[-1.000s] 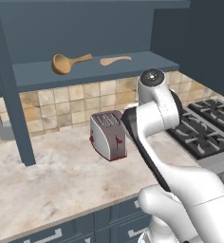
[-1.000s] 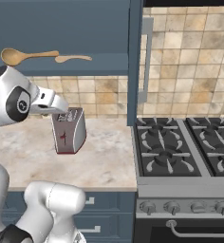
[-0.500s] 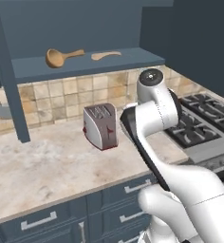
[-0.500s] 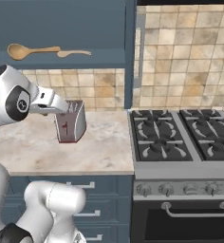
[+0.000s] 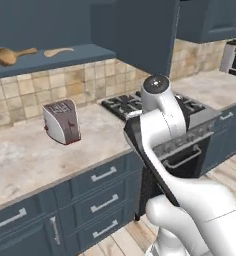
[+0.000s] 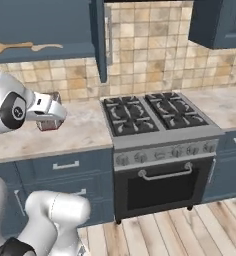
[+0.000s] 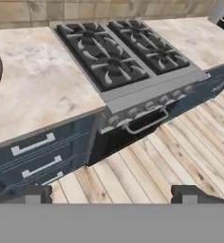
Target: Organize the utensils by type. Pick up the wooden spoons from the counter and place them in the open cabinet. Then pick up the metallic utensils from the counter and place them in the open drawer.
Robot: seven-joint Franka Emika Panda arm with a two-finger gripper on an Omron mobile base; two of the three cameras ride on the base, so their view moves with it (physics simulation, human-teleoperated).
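Left base view: two wooden spoons (image 5: 12,54) lie on the shelf of the open cabinet (image 5: 50,60), up at the left above the tiled backsplash; a grey toaster (image 5: 62,121) stands on the counter (image 5: 25,155) below them, and the stove (image 5: 162,107) sits to its right
Right base view: the same wooden spoons lie on the cabinet shelf at the upper left, the larger one further left; the arm's wrist covers most of the toaster; the stove and its oven door (image 6: 162,187) take the middle
Hand view: the gripper (image 7: 111,193) looks down past the counter edge at the stove, closed drawer fronts (image 7: 33,159) and the wooden floor (image 7: 180,156); its two fingertips (image 7: 35,193) stand wide apart with nothing between them
Step in hand, as I judge it: the wooden spoons look already stowed, so the base is travelling to find the metallic utensils
Doing it well: keep the arm tucked clear of the counter edge and stove while driving, and leave the jaws wide for the pick
Task's thing relative to fingers: I cannot place any metallic utensil or the open drawer from here; the wooden spoons lie well apart from the fingers, high on the shelf
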